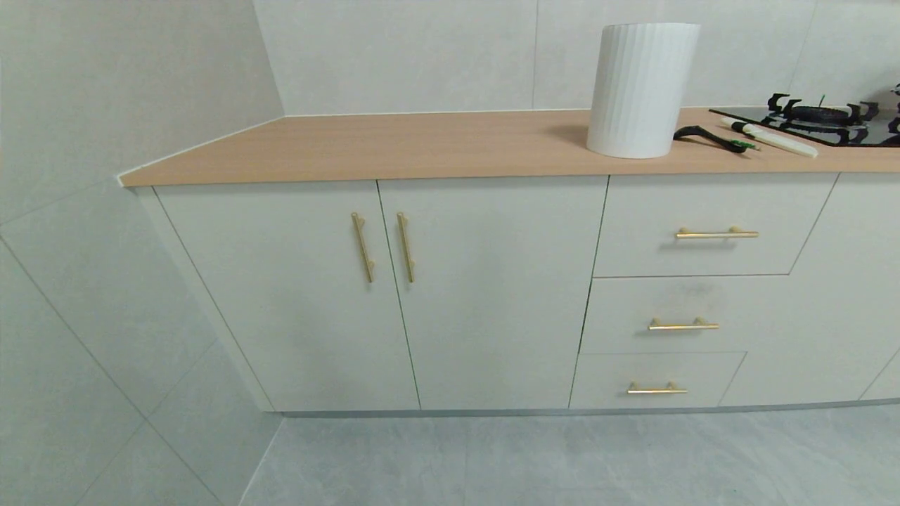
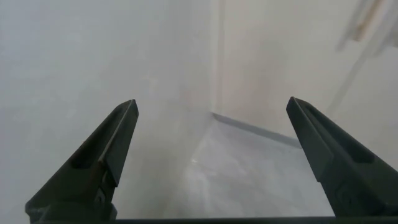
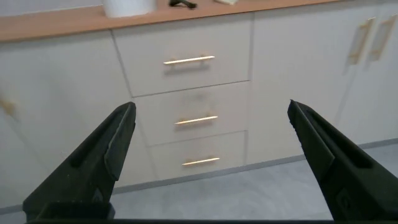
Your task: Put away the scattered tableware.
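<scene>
Spread wide, the left gripper (image 2: 211, 102) faces a wall (image 2: 74, 50) and floor (image 2: 249, 180); the right gripper (image 3: 211, 106), likewise parted, points at the drawers (image 3: 189, 87) below the white ribbed canister (image 1: 641, 88). Just beside that canister on the wooden countertop (image 1: 422, 144) lie a black-handled utensil (image 1: 706, 135) and, past it, a white utensil (image 1: 773, 138) by the stove (image 1: 823, 119).

This is a home kitchen. A wood-toned surface (image 1: 422, 144) runs above pale cabinet doors (image 1: 295, 302) and three stacked drawers (image 1: 675, 302) with brass bar handles (image 1: 716, 233). At two o'clock a black glass hob (image 1: 865, 135) is set into it. Grey tiles cover the wall (image 1: 422, 49) and floor (image 1: 562, 457).
</scene>
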`<state>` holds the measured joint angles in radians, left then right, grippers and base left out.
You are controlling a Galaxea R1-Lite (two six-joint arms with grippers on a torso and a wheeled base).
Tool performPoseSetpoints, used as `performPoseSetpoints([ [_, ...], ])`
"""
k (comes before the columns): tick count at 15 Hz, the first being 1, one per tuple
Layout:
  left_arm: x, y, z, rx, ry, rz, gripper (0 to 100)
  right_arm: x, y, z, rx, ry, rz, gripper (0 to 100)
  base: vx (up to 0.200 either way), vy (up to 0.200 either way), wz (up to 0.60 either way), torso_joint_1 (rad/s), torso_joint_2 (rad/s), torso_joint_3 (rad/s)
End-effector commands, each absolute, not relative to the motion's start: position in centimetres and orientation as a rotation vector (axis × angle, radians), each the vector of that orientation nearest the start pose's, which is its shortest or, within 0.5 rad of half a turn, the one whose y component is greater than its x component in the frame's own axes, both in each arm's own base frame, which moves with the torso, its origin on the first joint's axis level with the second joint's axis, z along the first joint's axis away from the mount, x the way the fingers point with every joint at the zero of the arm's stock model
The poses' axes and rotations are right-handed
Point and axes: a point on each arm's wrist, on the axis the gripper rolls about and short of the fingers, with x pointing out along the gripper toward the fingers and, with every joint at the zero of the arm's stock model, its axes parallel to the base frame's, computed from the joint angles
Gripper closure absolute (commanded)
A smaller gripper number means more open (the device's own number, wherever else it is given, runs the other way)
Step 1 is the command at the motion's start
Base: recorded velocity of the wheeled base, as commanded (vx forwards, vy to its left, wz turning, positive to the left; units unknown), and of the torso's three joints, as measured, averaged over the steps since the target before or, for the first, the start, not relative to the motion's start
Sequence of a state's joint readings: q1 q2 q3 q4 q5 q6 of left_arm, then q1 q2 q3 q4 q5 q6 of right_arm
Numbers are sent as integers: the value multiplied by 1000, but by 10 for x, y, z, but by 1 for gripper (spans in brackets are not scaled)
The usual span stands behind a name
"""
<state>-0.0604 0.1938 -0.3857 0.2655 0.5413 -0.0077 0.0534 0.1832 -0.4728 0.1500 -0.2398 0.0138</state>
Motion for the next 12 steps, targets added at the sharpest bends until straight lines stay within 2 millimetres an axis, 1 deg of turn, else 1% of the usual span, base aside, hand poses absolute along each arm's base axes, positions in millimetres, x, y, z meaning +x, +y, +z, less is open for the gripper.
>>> performPoseSetpoints([
  [1,-59,10,145,-3,-50,531,0,-65,-6,155,12,-212,-238,0,0,0,0,0,0,0],
  [2,-59,10,145,-15,-55,534,0,-59,-6,146,11,-175,-250,0,0,0,0,0,0,0],
  [4,-58,10,140,-29,-54,518,0,-50,-6,133,14,-150,-262,0,0,0,0,0,0,0],
  [5,-58,10,140,-29,-54,518,0,-50,-6,133,14,-150,-262,0,0,0,0,0,0,0],
  [6,-57,9,133,14,-63,429,0,-42,-6,123,12,-163,-263,0,0,0,0,0,0,0],
  [7,-53,8,129,26,-65,374,0,-38,-6,117,10,-165,-263,0,0,0,0,0,0,0],
  [8,-48,8,126,20,-96,361,0,-35,-6,113,10,-163,-261,0,0,0,0,0,0,0],
  [9,-42,7,120,23,-125,331,0,-33,-6,108,8,-152,-257,0,0,0,0,0,0,0],
  [10,-34,5,110,39,-140,246,0,-29,-6,99,4,-125,-246,0,0,0,0,0,0,0],
  [11,-29,5,99,49,-122,220,0,-28,-5,96,1,-113,-229,0,0,0,0,0,0,0],
  [12,-24,5,84,59,-72,211,0,-27,-5,93,1,-104,-214,0,0,0,0,0,0,0],
])
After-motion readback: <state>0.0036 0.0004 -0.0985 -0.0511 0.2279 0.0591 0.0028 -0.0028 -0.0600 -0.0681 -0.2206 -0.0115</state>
